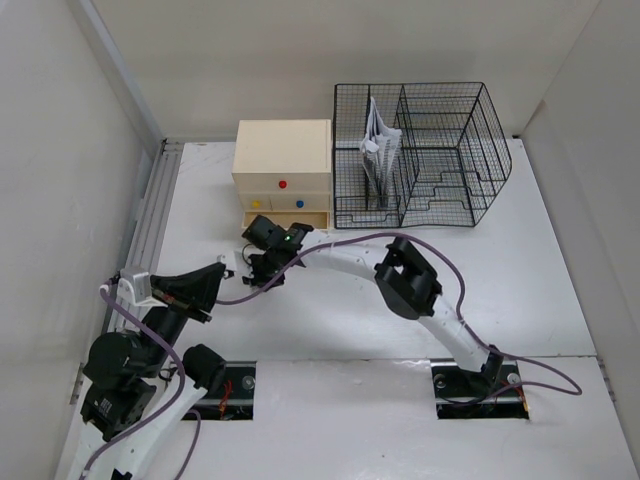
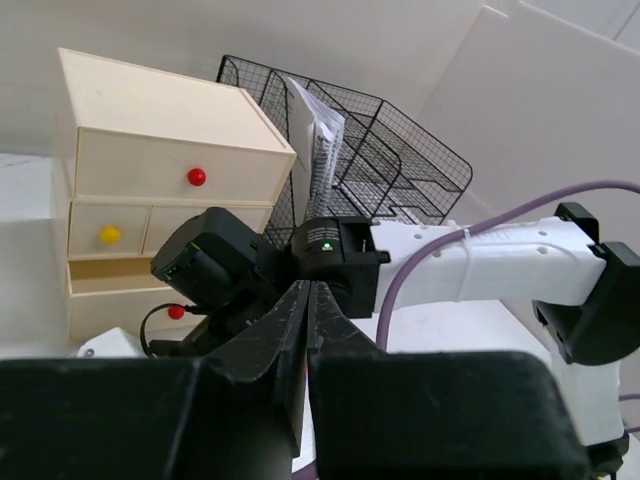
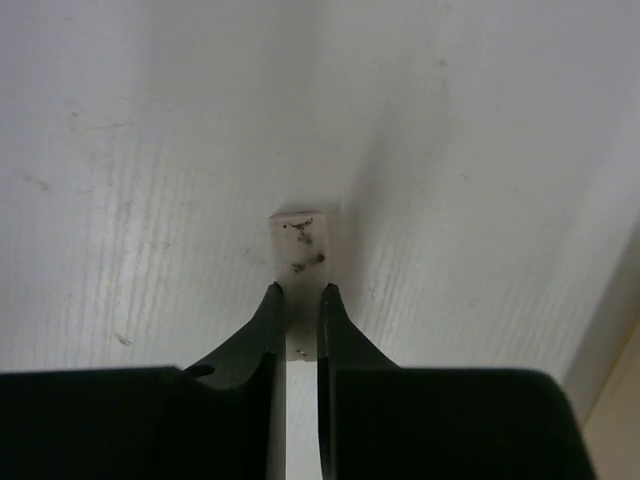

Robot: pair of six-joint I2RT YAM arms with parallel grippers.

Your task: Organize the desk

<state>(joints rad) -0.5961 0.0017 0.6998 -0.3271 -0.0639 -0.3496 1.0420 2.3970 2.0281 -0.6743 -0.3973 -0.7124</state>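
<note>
- The desk (image 1: 500, 290) is the broad white tabletop that everything stands on, with a ridged rail (image 1: 150, 220) down its left side. Most of its surface is bare.
- A small white block (image 3: 305, 235), smudged with dark marks, sits left of the middle, in front of the storage at the back.
- The right gripper (image 3: 300, 292) reaches across to the block and has its fingers pinched on the near end. The block is resting on the top.
- The left gripper (image 2: 308, 300) hangs near the right wrist with its fingers pressed together and nothing between them, pointing toward the back.
- The beige drawer box (image 1: 282, 160) stands at the back. Its bottom drawer (image 1: 285, 218) is pulled out, while the drawers above it look closed.
- The black wire-mesh organizer (image 1: 420, 155) stands just beside the box on the right, with papers (image 1: 378, 148) upright in its left compartment.
- The tidying looks well along to me, since the papers are filed and the block is the only stray piece I can spot.
- What seems left is to get the block into the open drawer and push that drawer shut.
</note>
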